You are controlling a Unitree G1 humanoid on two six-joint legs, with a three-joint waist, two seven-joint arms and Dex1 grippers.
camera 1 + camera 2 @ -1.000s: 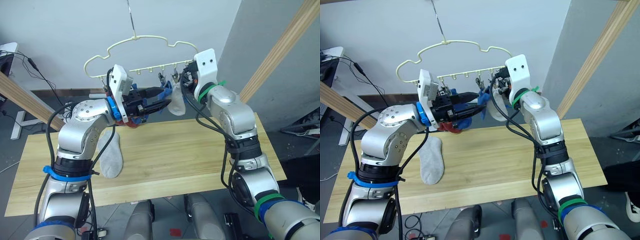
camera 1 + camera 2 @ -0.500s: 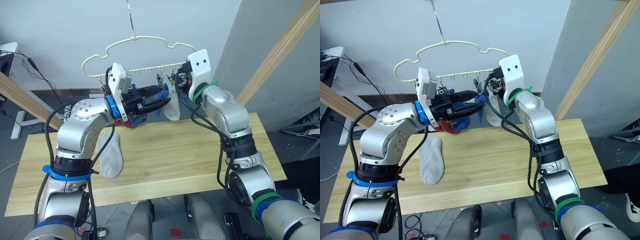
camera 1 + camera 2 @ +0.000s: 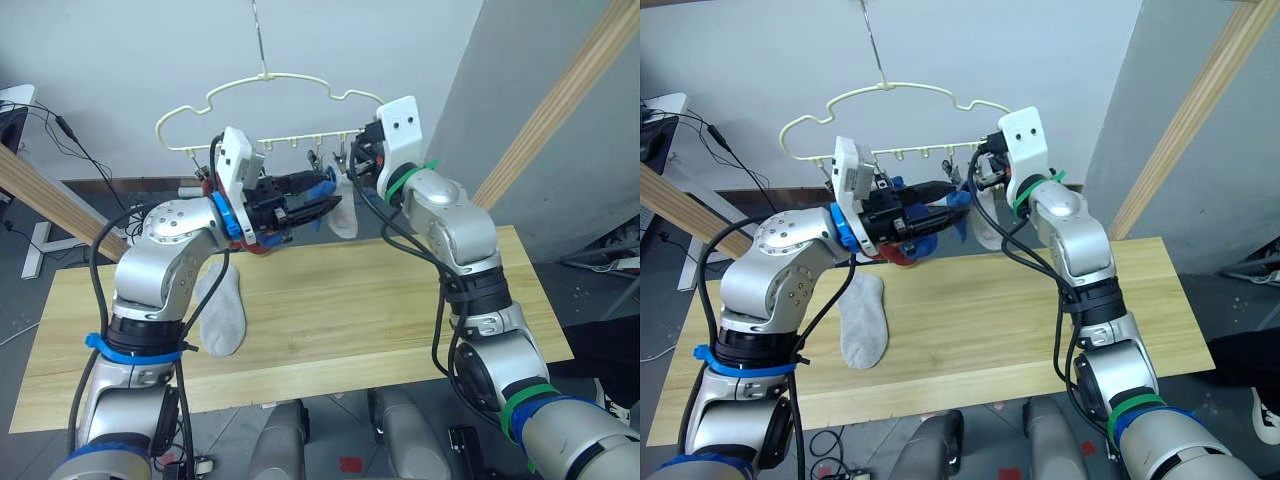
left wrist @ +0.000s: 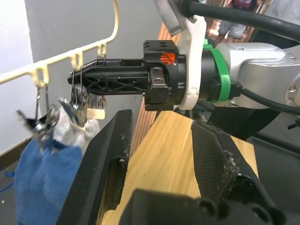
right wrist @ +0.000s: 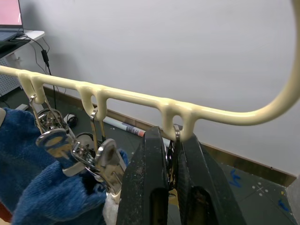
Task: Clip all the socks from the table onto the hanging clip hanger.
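- Pale yellow-green wire forms the hanger (image 3: 268, 110), hung by its hook above the far edge of the table (image 3: 400, 310); its row of silver clips runs between the two grippers
- Right gripper (image 5: 169, 159) is clenched on the wire loop of the clip at the rail's right end, fingers pressed together around it; this seems to steady the hanger or squeeze that clip, I cannot tell which
- Left gripper (image 4: 159, 154) is released, its fingers spread and holding nothing; it hovers just left of the clips, pointing along the row
- One blue sock (image 4: 40, 183) and one grey sock (image 3: 343, 210) hang from clips near the middle and right of the row
- A red sock (image 3: 262, 247) shows just under the left gripper at the far side of the table; whether it hangs or lies I cannot tell; a second grey sock (image 3: 222, 312) lies flat on the table at the left, near the left arm
- Done well, the step wants the right grip kept firm so the hanger cannot swing; the left should go down for a sock from the table, pinch it near the cuff, and bring that edge up into a free clip
- Risk: tugging sideways may tilt the rail and shake the hung socks loose; move slowly.
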